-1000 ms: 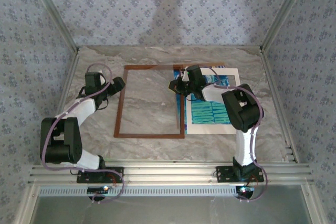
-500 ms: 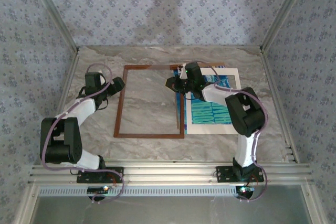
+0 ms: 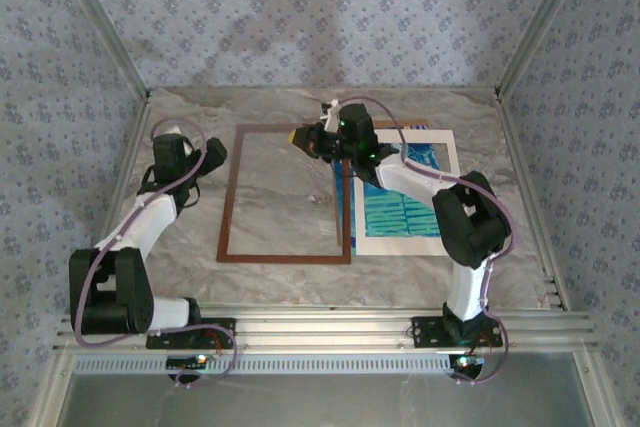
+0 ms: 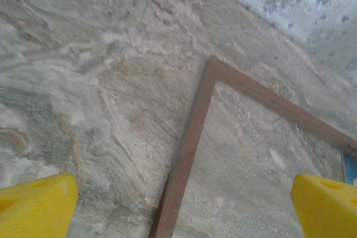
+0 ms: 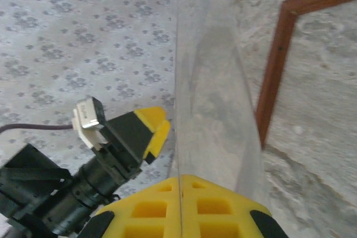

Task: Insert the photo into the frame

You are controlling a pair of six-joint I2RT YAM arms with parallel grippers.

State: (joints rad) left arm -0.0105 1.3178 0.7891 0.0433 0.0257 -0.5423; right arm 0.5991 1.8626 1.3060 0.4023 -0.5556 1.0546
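Observation:
The frame (image 3: 228, 197), thin reddish-brown wood, lies flat left of the table's middle; its left rail (image 4: 189, 137) shows between my left fingers in the wrist view. The photo (image 3: 400, 209), blue-teal, rests on a white mat (image 3: 447, 147) just right of the frame, partly under my right arm. My right gripper (image 3: 312, 137) hovers over the middle of the frame's far side, shut on the edge of a clear pane (image 5: 212, 98) that stands tilted up from the table, with the frame (image 5: 273, 82) behind it. My left gripper (image 3: 213, 153) is open beside the frame's far left corner, well above the table and holding nothing.
The marble tabletop (image 3: 300, 107) is walled by patterned panels on three sides. An aluminium rail (image 3: 320, 329) carries both arm bases at the near edge. My left gripper (image 5: 139, 132) shows through the right wrist view, close to the pane's far edge.
My right gripper has moved left and farther back over the frame with the clear pane in it. My left arm has stretched toward the far left corner.

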